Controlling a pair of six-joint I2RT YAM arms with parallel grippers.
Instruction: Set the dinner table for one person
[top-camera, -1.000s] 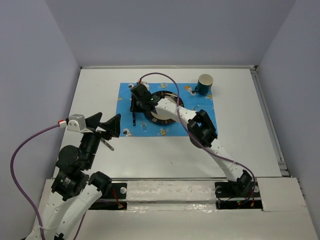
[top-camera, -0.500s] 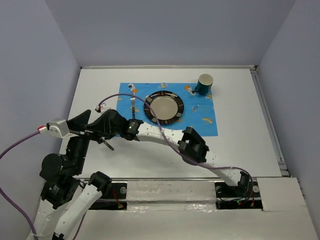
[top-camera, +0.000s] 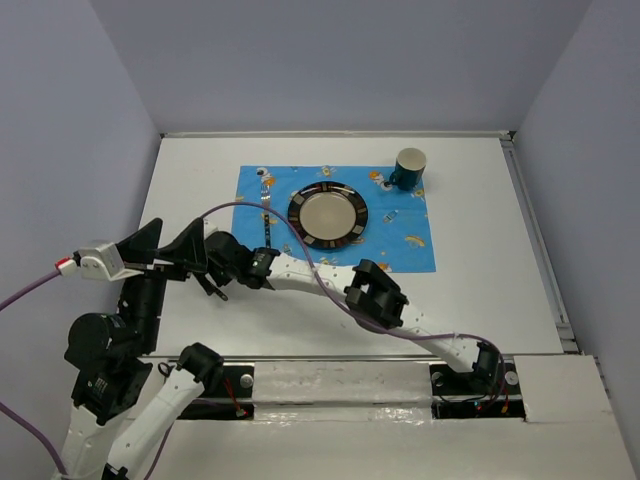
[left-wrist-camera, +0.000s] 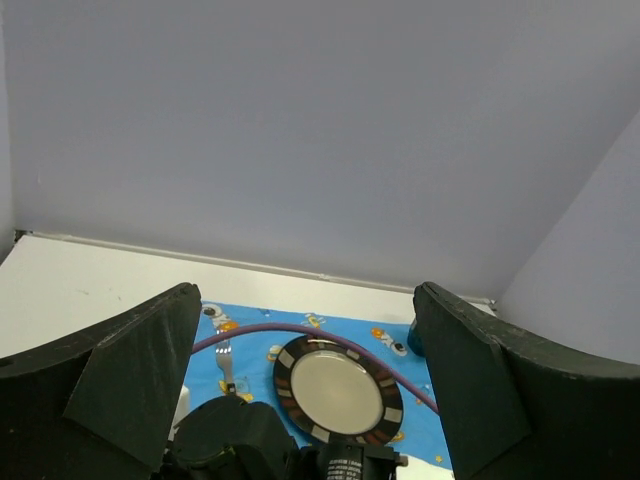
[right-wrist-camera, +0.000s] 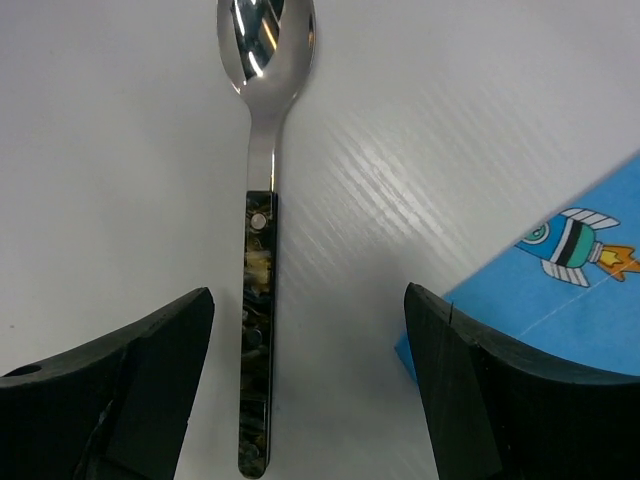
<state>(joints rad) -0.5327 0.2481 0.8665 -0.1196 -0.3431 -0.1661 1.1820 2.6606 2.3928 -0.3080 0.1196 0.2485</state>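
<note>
The white dinner table (top-camera: 500, 280) carries a blue placemat (top-camera: 400, 240) with a dark-rimmed plate (top-camera: 328, 215), a fork (top-camera: 266, 215) to the plate's left and a teal mug (top-camera: 409, 168) at its far right corner. A spoon (right-wrist-camera: 258, 300) with a dark mottled handle lies on the bare table (right-wrist-camera: 400, 150) off the placemat's near left corner (right-wrist-camera: 560, 290). My right gripper (right-wrist-camera: 308, 295) is open just above the spoon, with the handle nearer its left finger. My left gripper (top-camera: 172, 240) is open and empty, raised above the right gripper (top-camera: 215, 268). The spoon's end (top-camera: 213, 290) shows below it.
The left wrist view looks out over the plate (left-wrist-camera: 340, 388), the fork (left-wrist-camera: 224, 355) and the placemat (left-wrist-camera: 250, 335), with the right arm's wrist (left-wrist-camera: 250, 450) and purple cable (left-wrist-camera: 300, 328) close below. Grey walls enclose the table's far, left and right sides.
My right arm has swung from the fork beside the plate to the near left, over the spoon. The fork now lies uncovered on the placemat. My left arm has drawn back leftward.
</note>
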